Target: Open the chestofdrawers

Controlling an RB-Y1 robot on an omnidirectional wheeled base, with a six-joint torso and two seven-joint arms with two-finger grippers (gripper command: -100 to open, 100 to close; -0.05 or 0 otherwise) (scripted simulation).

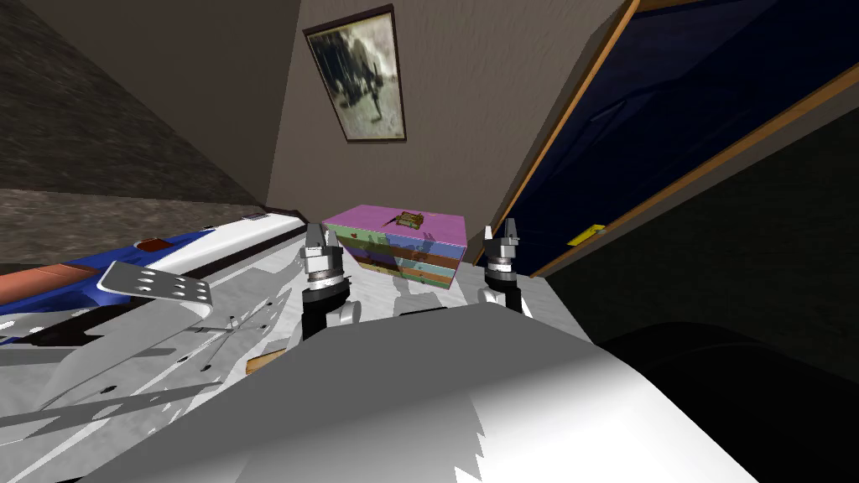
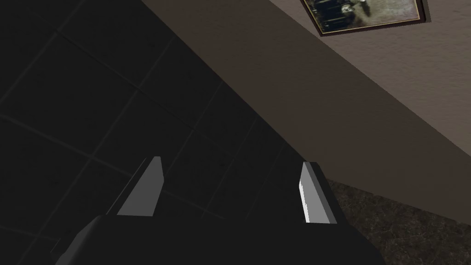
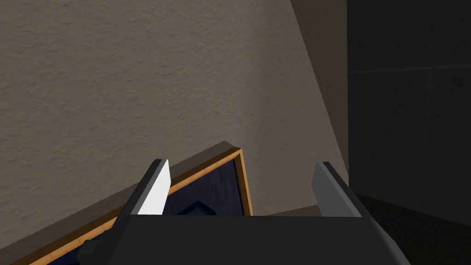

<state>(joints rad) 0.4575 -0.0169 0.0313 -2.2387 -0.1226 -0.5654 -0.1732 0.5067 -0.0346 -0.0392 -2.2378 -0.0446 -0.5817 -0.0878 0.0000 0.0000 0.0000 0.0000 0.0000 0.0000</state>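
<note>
Grippers stand nearest, both raised almost to the chest's top edge in the head view. The left gripper [image 1: 321, 237] points upward and away from the robot. Its own wrist view shows the left gripper [image 2: 232, 162] with the two grey fingers [image 2: 142, 193] wide apart, about a third of the picture's width, and nothing is between them or touching them. The right gripper [image 1: 501, 231] is raised in the same way at the other side. In its wrist view the right gripper [image 3: 241, 162] is spread equally wide, and its fingers [image 3: 154, 193] hold nothing and touch nothing.

Farther on, between the two grippers and well apart from both, the chest of drawers [image 1: 403, 247] stands on the pale marbled floor [image 1: 252, 285]. It has a pink top, and its drawer fronts are bands of blue, brown and green. As far as the head view shows, the fronts look flush with each other. A small object [image 1: 408, 220] lies on the pink top; what it is cannot be told.

Behind the chest of drawers is a brown-grey wall with a framed picture [image 1: 356, 75]. To the right of the chest a dark blue panel [image 1: 713, 92] in an orange-brown frame stands against the wall.
</note>
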